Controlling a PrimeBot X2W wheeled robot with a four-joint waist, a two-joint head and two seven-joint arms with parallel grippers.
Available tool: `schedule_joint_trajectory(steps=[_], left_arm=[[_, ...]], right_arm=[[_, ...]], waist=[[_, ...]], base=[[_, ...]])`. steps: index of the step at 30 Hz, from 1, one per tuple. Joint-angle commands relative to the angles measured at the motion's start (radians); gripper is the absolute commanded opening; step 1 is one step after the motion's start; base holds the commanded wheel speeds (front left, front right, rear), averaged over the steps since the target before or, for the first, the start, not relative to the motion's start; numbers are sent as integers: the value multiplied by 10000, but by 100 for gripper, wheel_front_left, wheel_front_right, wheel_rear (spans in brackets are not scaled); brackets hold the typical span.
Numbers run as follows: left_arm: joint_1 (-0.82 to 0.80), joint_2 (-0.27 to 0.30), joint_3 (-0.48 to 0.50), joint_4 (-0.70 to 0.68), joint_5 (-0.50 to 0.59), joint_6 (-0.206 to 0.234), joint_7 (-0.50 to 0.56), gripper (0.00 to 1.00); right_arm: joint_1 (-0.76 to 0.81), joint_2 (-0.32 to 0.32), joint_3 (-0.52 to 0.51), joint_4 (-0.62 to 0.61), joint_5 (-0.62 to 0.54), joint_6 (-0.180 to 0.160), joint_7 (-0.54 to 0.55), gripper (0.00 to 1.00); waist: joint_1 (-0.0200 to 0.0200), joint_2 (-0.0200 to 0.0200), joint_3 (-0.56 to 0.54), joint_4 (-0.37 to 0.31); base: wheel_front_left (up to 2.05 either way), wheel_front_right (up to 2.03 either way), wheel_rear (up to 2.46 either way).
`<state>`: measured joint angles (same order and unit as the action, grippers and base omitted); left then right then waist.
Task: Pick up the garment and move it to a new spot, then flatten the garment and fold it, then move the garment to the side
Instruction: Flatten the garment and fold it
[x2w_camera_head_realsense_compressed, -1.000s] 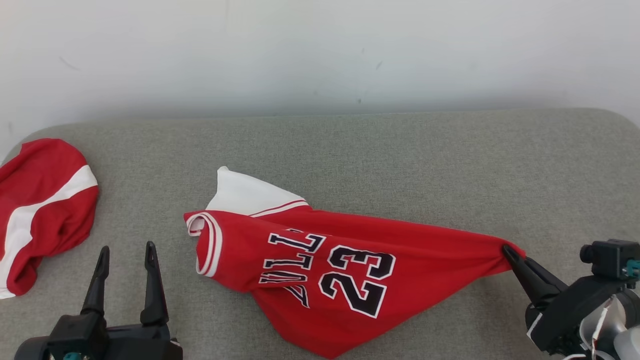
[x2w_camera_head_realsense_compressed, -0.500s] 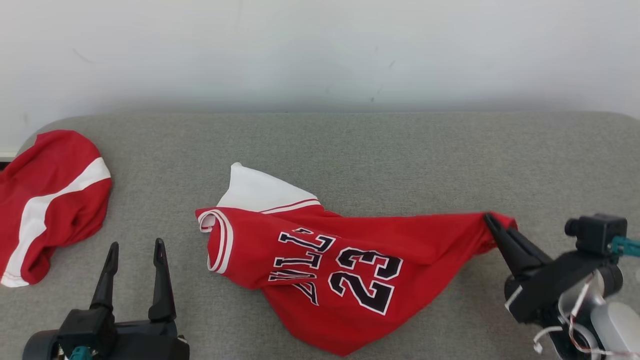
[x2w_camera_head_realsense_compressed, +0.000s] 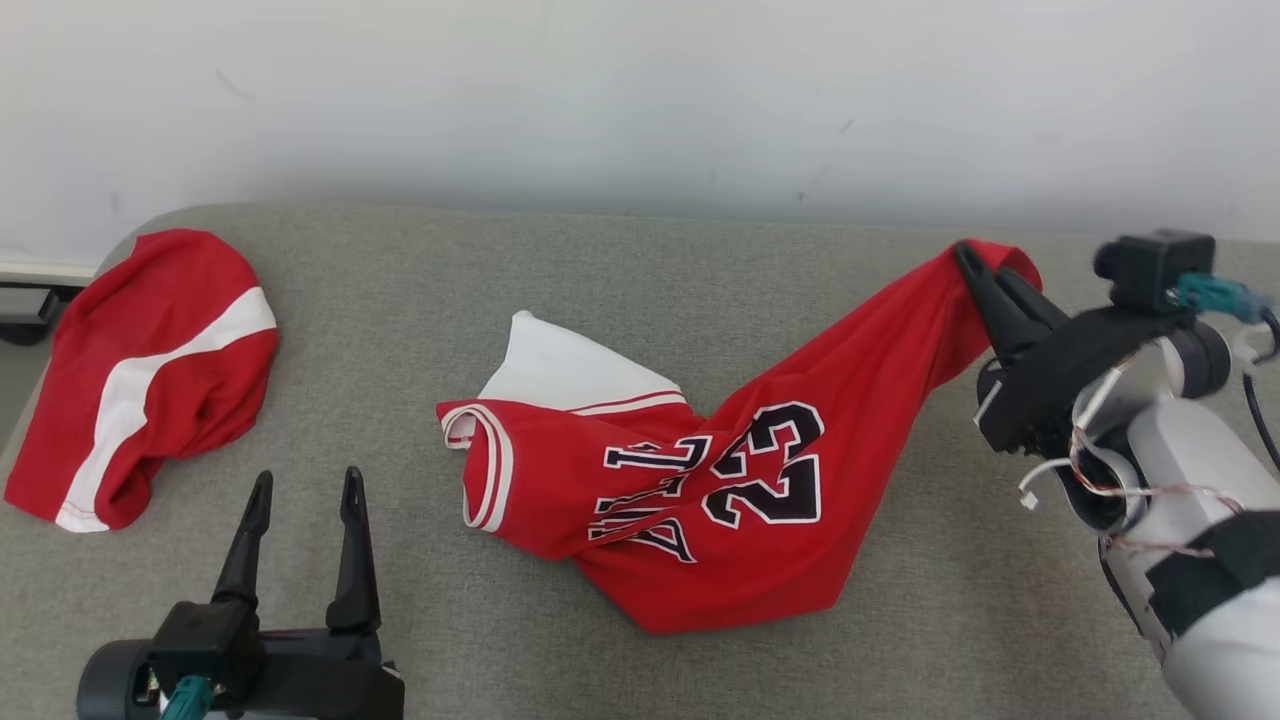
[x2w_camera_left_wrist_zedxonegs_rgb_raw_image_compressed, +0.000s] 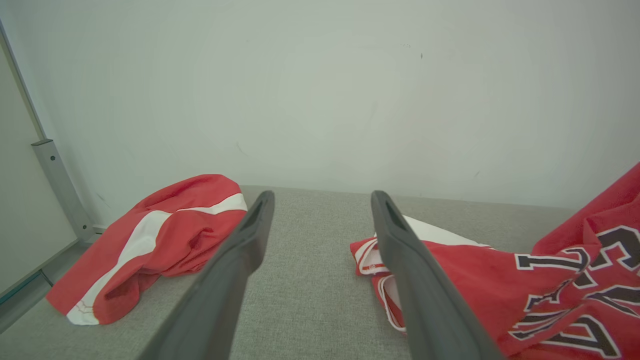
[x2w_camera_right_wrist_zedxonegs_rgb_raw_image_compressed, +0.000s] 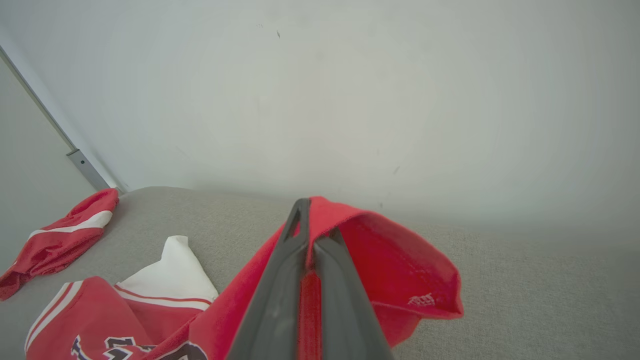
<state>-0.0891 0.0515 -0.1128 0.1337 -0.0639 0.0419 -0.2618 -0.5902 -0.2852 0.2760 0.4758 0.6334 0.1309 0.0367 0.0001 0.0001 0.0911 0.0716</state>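
Note:
The garment (x2w_camera_head_realsense_compressed: 700, 480) is a red jersey with black "23" and white trim, crumpled at the middle of the grey cushion (x2w_camera_head_realsense_compressed: 620, 280). Its right corner is pulled up off the surface, with my right gripper (x2w_camera_head_realsense_compressed: 975, 265) shut on it at the right. The right wrist view shows the red cloth (x2w_camera_right_wrist_zedxonegs_rgb_raw_image_compressed: 390, 260) pinched between the closed fingers (x2w_camera_right_wrist_zedxonegs_rgb_raw_image_compressed: 280, 290). My left gripper (x2w_camera_head_realsense_compressed: 305, 490) stands open at the lower left, apart from the jersey's sleeve edge (x2w_camera_left_wrist_zedxonegs_rgb_raw_image_compressed: 372, 255), with nothing between its fingers (x2w_camera_left_wrist_zedxonegs_rgb_raw_image_compressed: 240, 260).
A second red and white garment (x2w_camera_head_realsense_compressed: 150, 370) lies bunched at the cushion's left end, also in the left wrist view (x2w_camera_left_wrist_zedxonegs_rgb_raw_image_compressed: 150, 240). A pale wall (x2w_camera_head_realsense_compressed: 640, 100) rises right behind the cushion. Bare grey fabric lies to the right of the jersey.
My right gripper has lifted the jersey's corner up and toward the back wall, stretching the cloth diagonally. The head camera has shifted, so everything sits a little further right. The left gripper stays open.

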Motion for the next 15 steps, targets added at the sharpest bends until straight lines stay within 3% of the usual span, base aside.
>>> schedule_joint_trajectory(steps=[1, 15], left_arm=[[-164, 28, -58, 41, -5, -47, -49, 100], [-666, 10, -1091, 328, -175, -88, -49, 100]], right_arm=[[-589, -1, 272, 642, -189, -5, -137, 0], [-3553, 861, 1689, 5773, -1196, -3, -2674, 0]], waist=[[-1, -1, 61, 121], [-1, -1, 324, 1169]], base=[[0, 0, 0], [0, 0, 0]])
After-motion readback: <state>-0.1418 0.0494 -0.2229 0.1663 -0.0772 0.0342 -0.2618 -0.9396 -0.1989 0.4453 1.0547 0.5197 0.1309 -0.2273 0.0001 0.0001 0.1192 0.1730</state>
